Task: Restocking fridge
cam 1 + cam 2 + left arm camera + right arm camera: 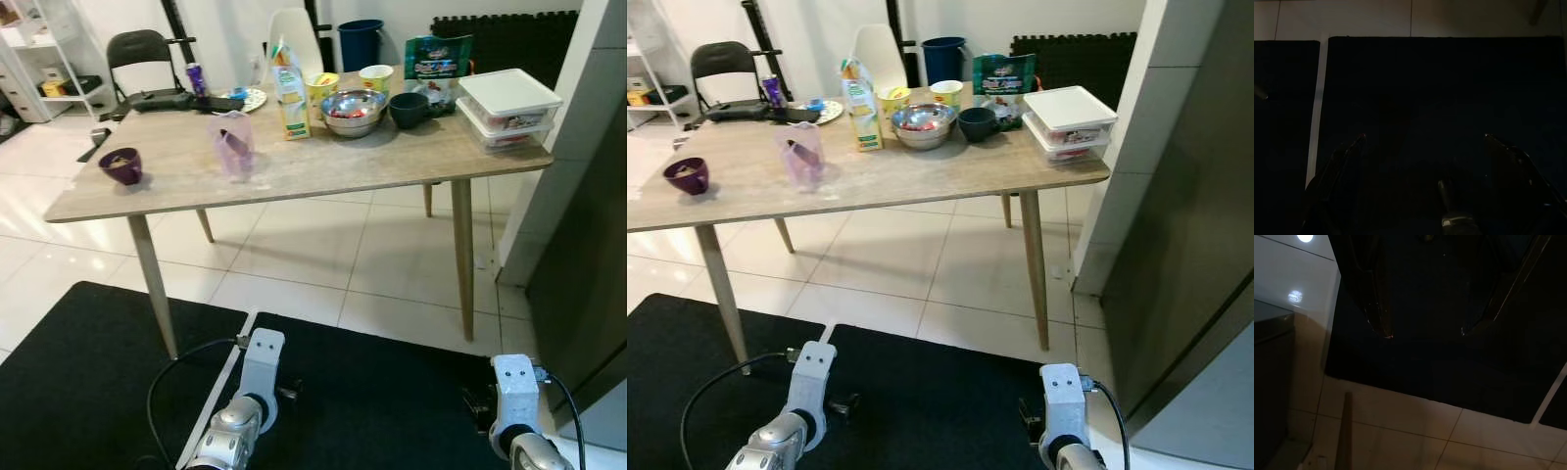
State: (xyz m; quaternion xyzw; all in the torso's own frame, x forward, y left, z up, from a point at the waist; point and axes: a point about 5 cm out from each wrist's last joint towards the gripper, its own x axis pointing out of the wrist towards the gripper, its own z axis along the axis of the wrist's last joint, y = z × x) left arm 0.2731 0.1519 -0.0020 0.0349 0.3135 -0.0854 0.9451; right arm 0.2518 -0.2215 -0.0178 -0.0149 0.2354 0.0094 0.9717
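A wooden table (323, 171) stands ahead of me. On it are a juice carton (291, 96), a steel bowl (353, 111) with food, a dark bowl (409, 110), a green bag (437, 59), two stacked lidded containers (507, 108), two yellow cups (322, 88), a clear pitcher (233, 144) and a purple bowl (121, 165). The dark fridge (1195, 245) rises at my right. Both arms hang low over the black mat. My left gripper (1424, 136) is open with nothing between its fingers, and so is my right gripper (1425, 334).
A black mat (88, 382) covers the floor under me, with white tiles beyond. A black chair (137, 59), a white shelf (39, 59) and a blue bin (360, 41) stand behind the table. A table leg (463, 255) is near the fridge side.
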